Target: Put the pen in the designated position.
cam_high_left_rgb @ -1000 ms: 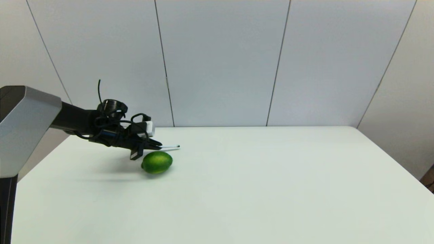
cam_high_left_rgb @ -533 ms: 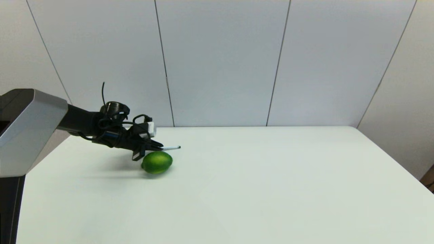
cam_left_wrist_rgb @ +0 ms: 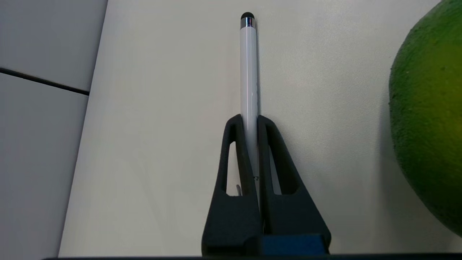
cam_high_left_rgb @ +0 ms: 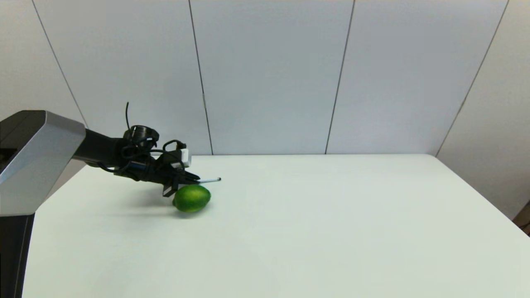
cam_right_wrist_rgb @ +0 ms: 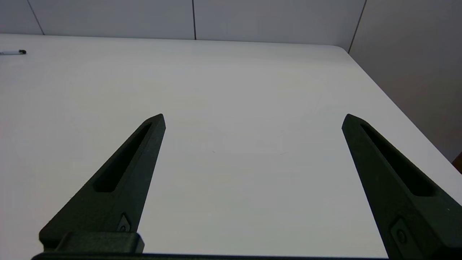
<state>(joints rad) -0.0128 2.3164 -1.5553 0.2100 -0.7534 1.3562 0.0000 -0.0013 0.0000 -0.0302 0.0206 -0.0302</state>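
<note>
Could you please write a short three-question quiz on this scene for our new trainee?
1. True or false: the left hand is shut on the pen.
2. Multiple choice: what lies on the table next to the left hand? A) a lime B) a cup C) a book
3. Fill in: the right hand is ____ and holds nothing.

Key:
1. True; its fingers clamp the barrel, with the black tip pointing away from the wrist.
2. A; the lime sits just on the robot's side of the pen.
3. Open; its fingers stand wide apart over bare table.
</note>
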